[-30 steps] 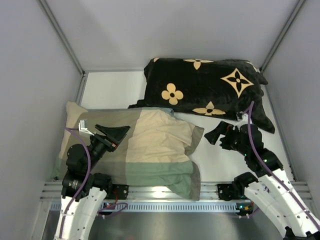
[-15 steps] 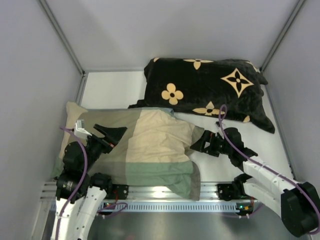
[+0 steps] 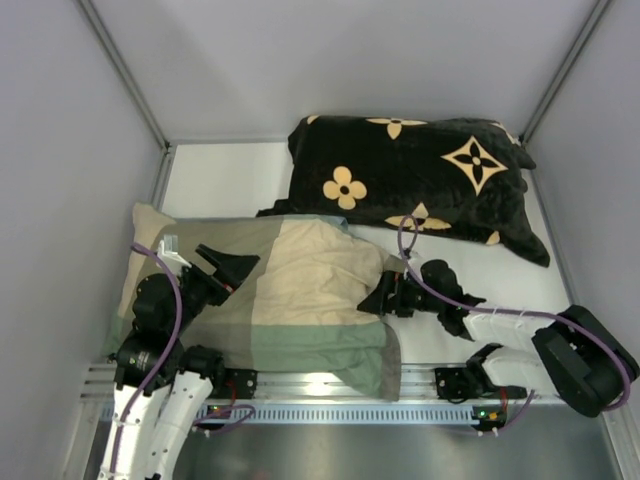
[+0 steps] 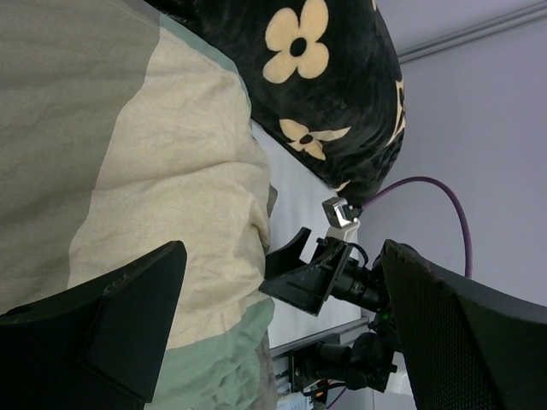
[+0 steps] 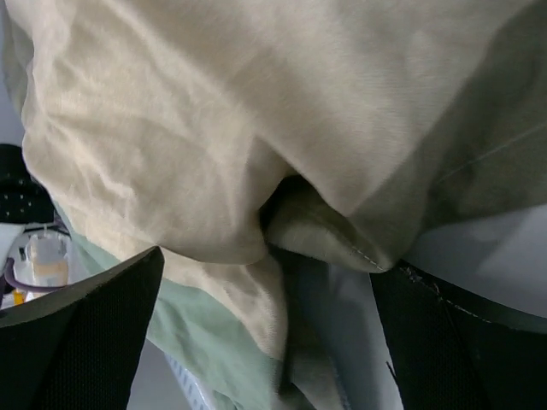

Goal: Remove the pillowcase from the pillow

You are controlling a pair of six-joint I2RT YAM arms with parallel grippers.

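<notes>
At the near left corner of the worktop (image 3: 225, 180), in the top view, the pillowcase (image 3: 310, 290) is seen lying flat in olive, beige and sage blocks. A cream corner of the pillowcase lies towards the left edge, and the pillow is covered. The left gripper (image 3: 228, 268) is spread over the olive block. The right gripper (image 3: 383, 297) is set at the cover's right end. A plush black cushion (image 3: 420, 170) fills the far right corner. The step is judged to be the first grasp at the open end.

In the left wrist view, both fingers (image 4: 128, 316) are held wide, nothing between them, above soft, creased cloth.

In the right wrist view, the fingers (image 5: 94, 333) are likewise parted wide, with a folded, stitched hem (image 5: 342, 235) between them. A pinch on that hem alone seems needed next, with the pillow pinned at the other end.
</notes>
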